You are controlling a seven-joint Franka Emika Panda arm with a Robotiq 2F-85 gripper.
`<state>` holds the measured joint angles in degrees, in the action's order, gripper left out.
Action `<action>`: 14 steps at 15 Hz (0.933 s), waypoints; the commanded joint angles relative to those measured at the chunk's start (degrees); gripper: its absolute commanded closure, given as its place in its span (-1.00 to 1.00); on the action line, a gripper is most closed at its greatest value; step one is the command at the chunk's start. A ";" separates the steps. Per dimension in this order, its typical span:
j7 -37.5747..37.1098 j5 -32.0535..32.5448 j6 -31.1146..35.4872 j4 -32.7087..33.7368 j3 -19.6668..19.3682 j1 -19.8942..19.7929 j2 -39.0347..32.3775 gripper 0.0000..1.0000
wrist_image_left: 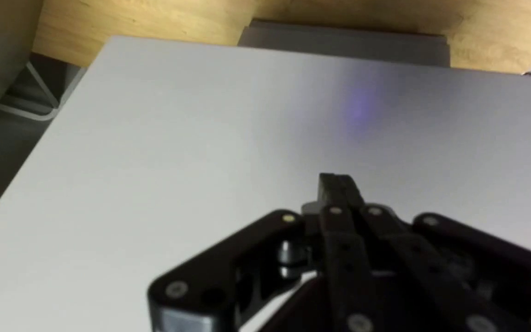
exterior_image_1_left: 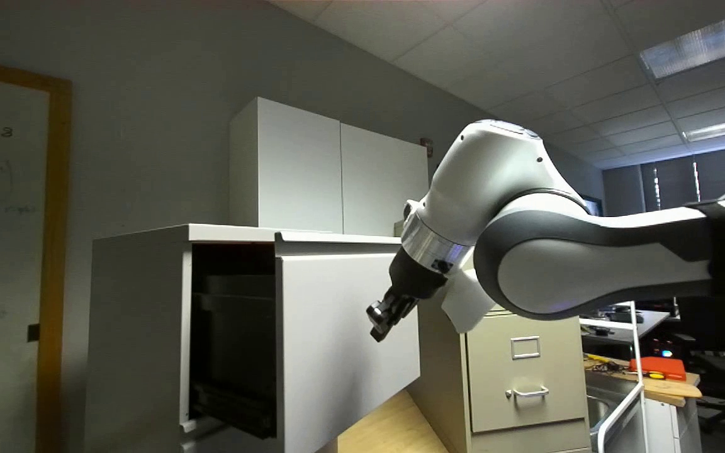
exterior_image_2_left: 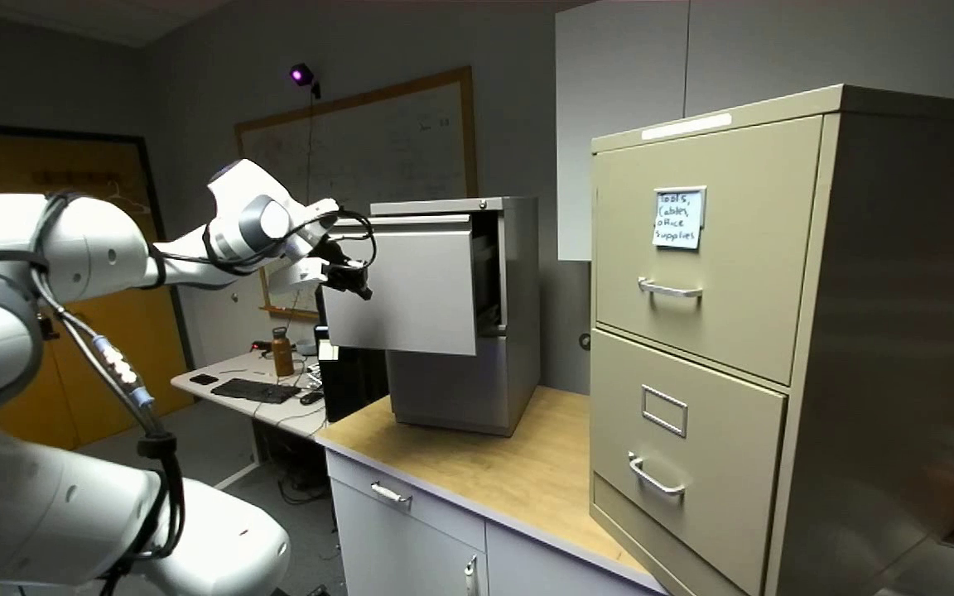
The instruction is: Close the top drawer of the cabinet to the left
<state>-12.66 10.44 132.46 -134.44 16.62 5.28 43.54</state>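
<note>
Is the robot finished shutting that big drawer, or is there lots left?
Not finished. Done: the gripper is shut and points at the plain front of the top drawer. In hand: probably the push, though I can't tell whether it's touching. Left: the closing itself, because the drawer juts well out from the cabinet in both exterior views.

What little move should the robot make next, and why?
Probably push the closed tool against the top drawer, toward the cabinet: the drawer stands open, and the tool points at its flat front, though I can't tell if they touch.
</note>
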 commanded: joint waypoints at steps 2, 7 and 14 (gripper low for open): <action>2.85 0.06 2.99 9.96 -0.06 -0.57 -10.62 1.00; 3.65 1.58 1.61 20.67 0.81 -1.20 -21.72 1.00; 4.66 4.74 -2.74 38.70 0.39 0.42 -39.04 1.00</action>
<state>-9.37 13.46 132.87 -107.00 16.63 4.49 13.55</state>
